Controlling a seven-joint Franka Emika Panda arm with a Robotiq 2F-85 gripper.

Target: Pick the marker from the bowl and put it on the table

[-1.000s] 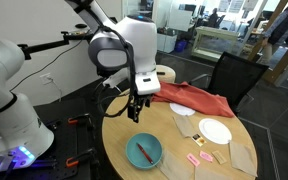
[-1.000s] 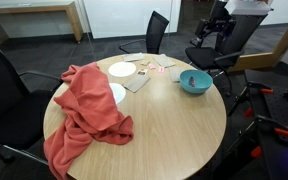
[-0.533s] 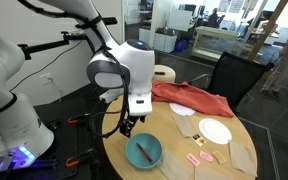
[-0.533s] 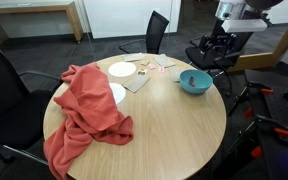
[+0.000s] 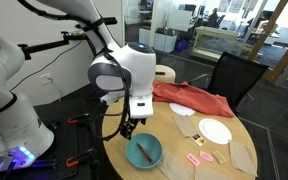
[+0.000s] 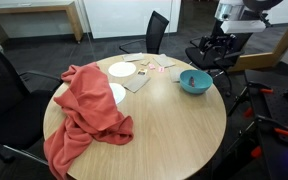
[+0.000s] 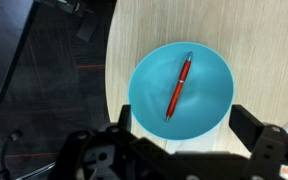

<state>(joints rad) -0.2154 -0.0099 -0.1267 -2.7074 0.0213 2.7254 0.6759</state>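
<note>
Marker (image 7: 180, 87) lies slantwise inside the bowl (image 7: 209, 75) in the wrist view, one end toward the far rim and the other toward the near rim. The bowl sits on the table (image 7: 259, 30), close to its rounded edge, with dark floor off to the side. The gripper (image 7: 185, 120) hangs above the bowl with its jaws spread wide, nothing between them; one dark finger (image 7: 124, 118) shows at each side of the lower frame, clear of the marker.

In an exterior view the gripper (image 5: 127, 127) hovers above the table (image 5: 169, 130), just beside the bowl (image 5: 152, 160) and over its edge-side rim, not touching it. The marker (image 5: 144, 152) shows as a thin red line in the bowl. Farther along the table lie a red cloth (image 5: 196, 100), a white plate (image 5: 216, 131) and small pink pieces (image 5: 199, 158).

In an exterior view from across the table (image 6: 169, 130), the bowl (image 6: 196, 86) stands at the far edge; the marker in it shows as a small red shape. The gripper (image 6: 214, 50) hangs above and behind the bowl, dark against chairs, so its jaws cannot be read here. The cloth (image 6: 84, 105) drapes over the near side, beside a plate (image 6: 122, 69).
</note>
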